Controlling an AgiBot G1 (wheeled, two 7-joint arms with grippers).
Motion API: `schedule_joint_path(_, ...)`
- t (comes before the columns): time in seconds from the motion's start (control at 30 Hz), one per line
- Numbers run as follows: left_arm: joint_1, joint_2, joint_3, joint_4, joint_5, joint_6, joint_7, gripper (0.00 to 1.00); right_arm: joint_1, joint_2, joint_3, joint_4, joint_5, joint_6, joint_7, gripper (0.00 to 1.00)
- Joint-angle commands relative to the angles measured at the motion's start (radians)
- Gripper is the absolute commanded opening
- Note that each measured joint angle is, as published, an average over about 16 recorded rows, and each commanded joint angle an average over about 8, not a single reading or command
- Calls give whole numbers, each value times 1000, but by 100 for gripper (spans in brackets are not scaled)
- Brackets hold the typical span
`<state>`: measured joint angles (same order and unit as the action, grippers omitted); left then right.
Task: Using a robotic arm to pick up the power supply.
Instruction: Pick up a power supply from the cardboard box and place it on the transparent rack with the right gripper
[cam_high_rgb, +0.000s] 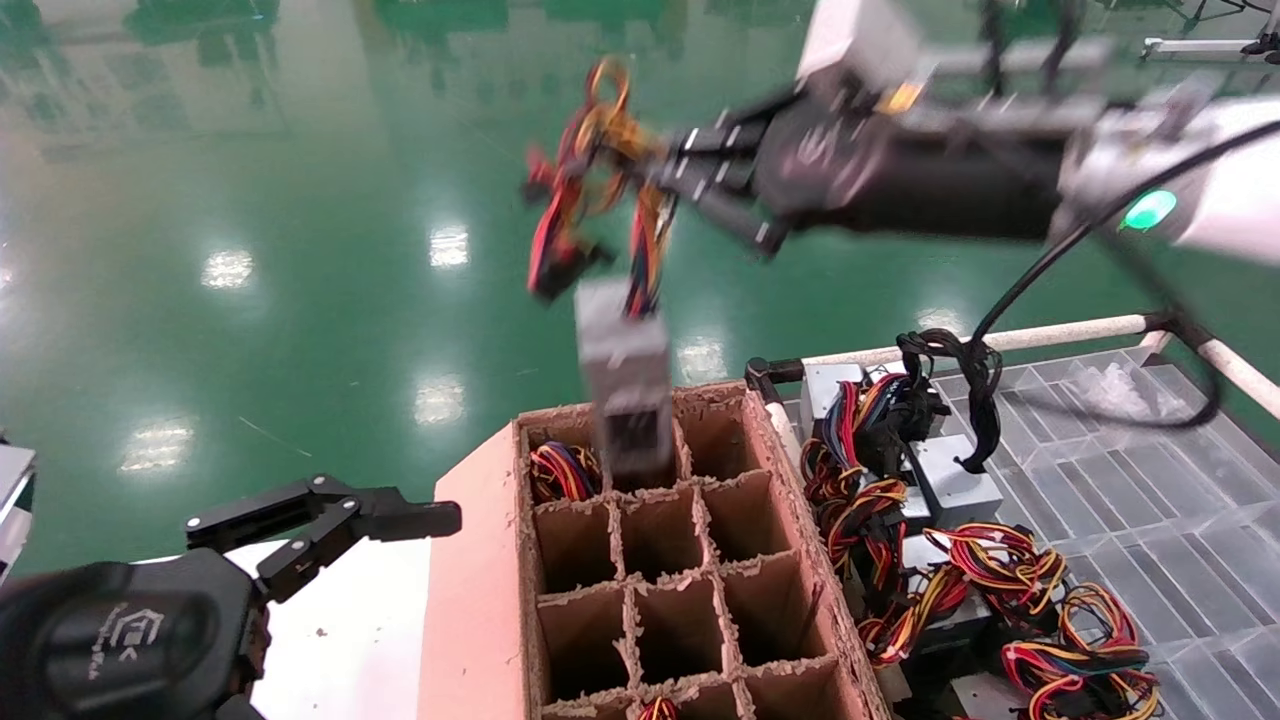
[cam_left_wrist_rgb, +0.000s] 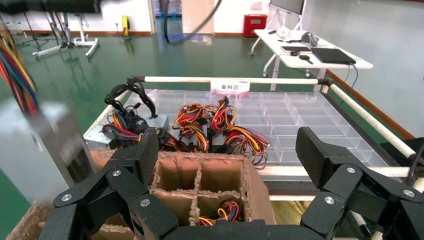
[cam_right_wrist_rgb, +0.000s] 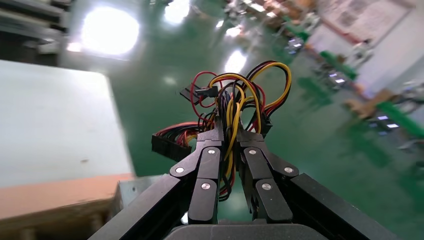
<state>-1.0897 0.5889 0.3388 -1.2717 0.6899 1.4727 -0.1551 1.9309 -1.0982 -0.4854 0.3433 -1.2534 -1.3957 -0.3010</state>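
Observation:
A grey power supply (cam_high_rgb: 622, 375) hangs upright by its wires (cam_high_rgb: 590, 170), its lower end at the mouth of the middle back cell of the brown carton (cam_high_rgb: 470, 560). My right gripper (cam_high_rgb: 665, 175) is high above the carton, shut on that red, yellow and black wire bundle (cam_right_wrist_rgb: 235, 100). The right wrist view shows the gripper (cam_right_wrist_rgb: 227, 132) pinching the wires, with a corner of the grey box (cam_right_wrist_rgb: 132, 195) below. My left gripper (cam_high_rgb: 330, 510) rests open and empty at the lower left, beside the carton. In the left wrist view the box (cam_left_wrist_rgb: 45, 150) is a blur.
Right of the carton, a clear compartment tray (cam_high_rgb: 1150, 520) with a white rail (cam_high_rgb: 1050, 332) holds several other grey units (cam_high_rgb: 950, 480) and tangled wires. Wires fill the carton's back left cell (cam_high_rgb: 562, 470). A white tabletop (cam_high_rgb: 340, 630) lies under my left gripper.

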Motion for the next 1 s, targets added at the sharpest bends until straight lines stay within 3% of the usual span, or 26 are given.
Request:
schedule_joint_path(0.03,0,0,0,0,0,0,0,100,32,10,6,-11,1,2,-7,0)
schedule_joint_path(0.2,0,0,0,0,0,0,0,100,110,34,6,-105,-19,59,-46,0)
schedule_joint_path(0.43,0,0,0,0,0,0,0,100,190,38,-11,-209,-69,241,-115,0)
schedule_joint_path(1.0,0,0,1,0,0,0,0,100,269,50,-141,-270,-280,486,-354,0)
